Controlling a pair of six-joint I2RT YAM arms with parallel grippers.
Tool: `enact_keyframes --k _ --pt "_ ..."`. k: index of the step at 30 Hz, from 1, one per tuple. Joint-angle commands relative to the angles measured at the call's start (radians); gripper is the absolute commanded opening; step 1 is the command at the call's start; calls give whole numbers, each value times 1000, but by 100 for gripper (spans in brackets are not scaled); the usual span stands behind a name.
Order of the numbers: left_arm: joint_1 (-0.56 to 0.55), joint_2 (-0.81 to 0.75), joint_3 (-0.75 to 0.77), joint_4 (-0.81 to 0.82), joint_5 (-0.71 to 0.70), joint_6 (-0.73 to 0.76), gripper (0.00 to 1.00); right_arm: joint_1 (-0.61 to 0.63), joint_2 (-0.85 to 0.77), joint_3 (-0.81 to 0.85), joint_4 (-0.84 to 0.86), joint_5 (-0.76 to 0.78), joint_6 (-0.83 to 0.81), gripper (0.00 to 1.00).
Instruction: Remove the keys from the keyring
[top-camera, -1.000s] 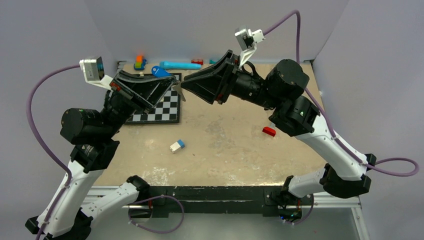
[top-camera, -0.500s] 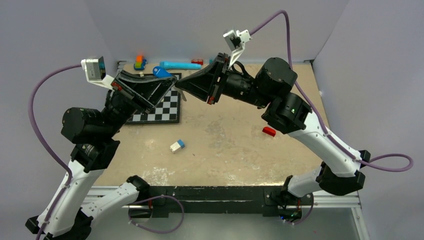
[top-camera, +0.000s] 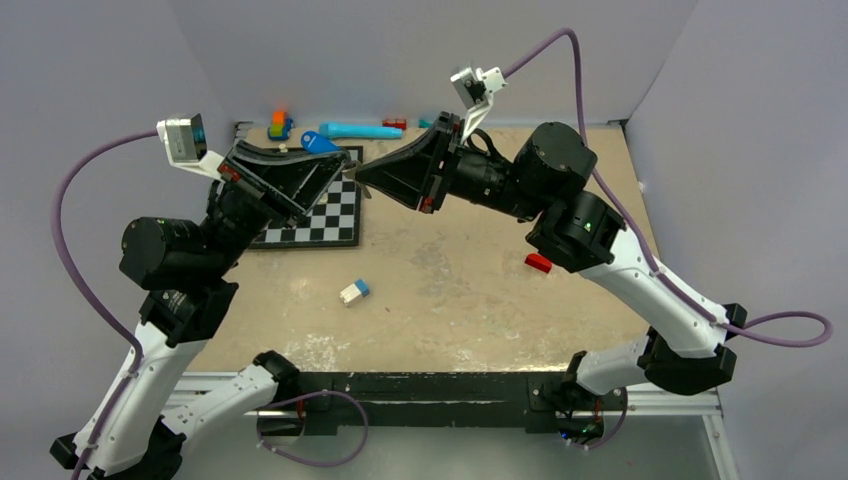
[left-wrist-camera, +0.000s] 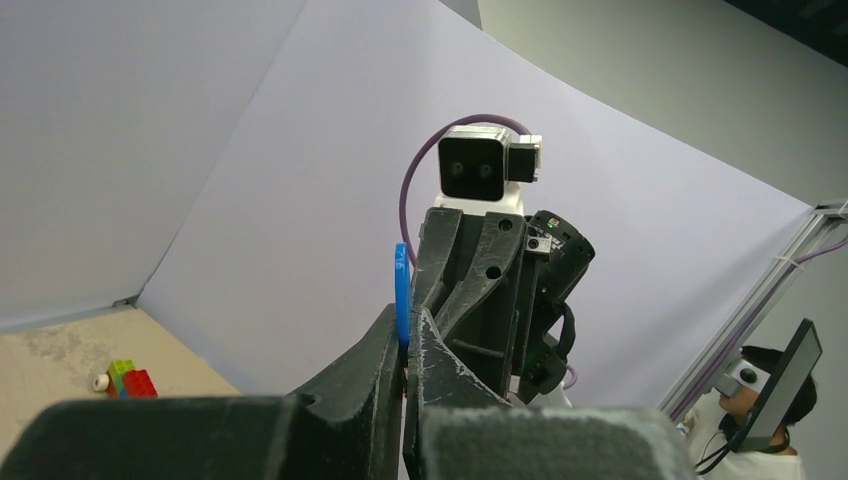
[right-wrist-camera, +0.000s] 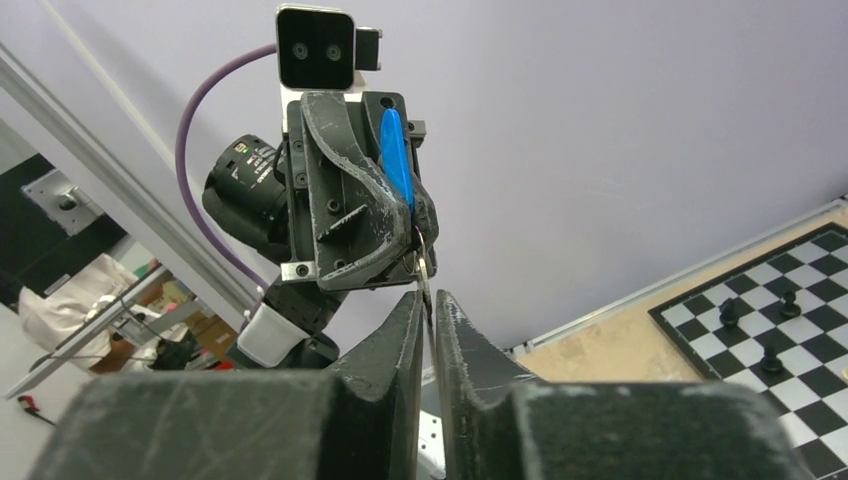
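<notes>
Left hand (left-wrist-camera: 405, 318) pinches blue-headed key (right-wrist-camera: 397, 150); silver key (right-wrist-camera: 424, 270) hangs off its tip, pointing into nearly pressed-together right hand (right-wrist-camera: 428, 298); grip unclear.

Both my arms rise from their bases and bend inward, so that my left end effector (top-camera: 345, 170) and my right end effector (top-camera: 362, 176) meet tip to tip in the air, each pointing straight at the other. My left fingers (left-wrist-camera: 385, 345) are pressed fully together. My right fingers (right-wrist-camera: 405, 320) stand almost together too, only a thin slit between them.
</notes>
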Motion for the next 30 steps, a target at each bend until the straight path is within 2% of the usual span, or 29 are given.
enact_keyframes --k 1,4,18,28,29,30 --pt "1 -1 27 42 -5 4 0 0 -22 1 43 -18 4 8" --pt "-1 2 27 46 -1 2 0 1 -13 9 38 -24 6 0" --pt "-1 -10 13 80 -32 -1 0 2 -44 -88 154 -84 68 0" --pt "-1 -39 -40 119 -62 -22 0 1 -43 -88 164 -106 75 0" --pt "0 -39 -40 119 -62 -22 0 2 -38 -77 129 -106 71 2" --pt "0 -41 -39 115 -63 -21 0 1 -34 -64 103 -104 65 8"
